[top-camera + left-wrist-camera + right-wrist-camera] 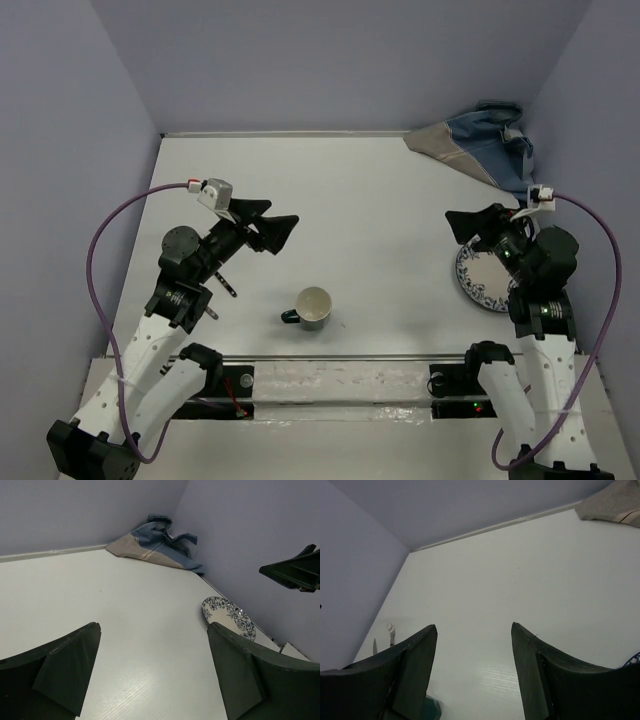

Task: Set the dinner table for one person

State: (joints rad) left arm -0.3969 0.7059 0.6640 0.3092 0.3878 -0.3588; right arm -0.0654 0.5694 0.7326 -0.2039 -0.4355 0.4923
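1. My left gripper (272, 222): two dark, wedge-shaped matte fingers, spread as wide as they go, holding nothing.
2. My right gripper (465, 235): same make, jaws parted less widely, nothing between them.
3. Dinner table (370, 200): a large, plain white matte rectangular top with a faint grain. It lies beneath both grippers and reaches on past my fingertips to the far wall.
4. Mug (314, 307): pale, round and glossy, with a dark teal handle, standing upright and mouth up. It sits between my two grippers, nearer the arm bases than either.
5. Plate (480, 280): round, white ceramic with a blue floral pattern, flat on the table just below my right gripper, with my right arm partly covering it.
6. Placemat (480, 145): blue-and-tan patchwork cloth, soft and crumpled in a heap, in the corner beyond my right gripper.
7. Fork (391, 631): metal, only its tines clear, far off to my right gripper's left.
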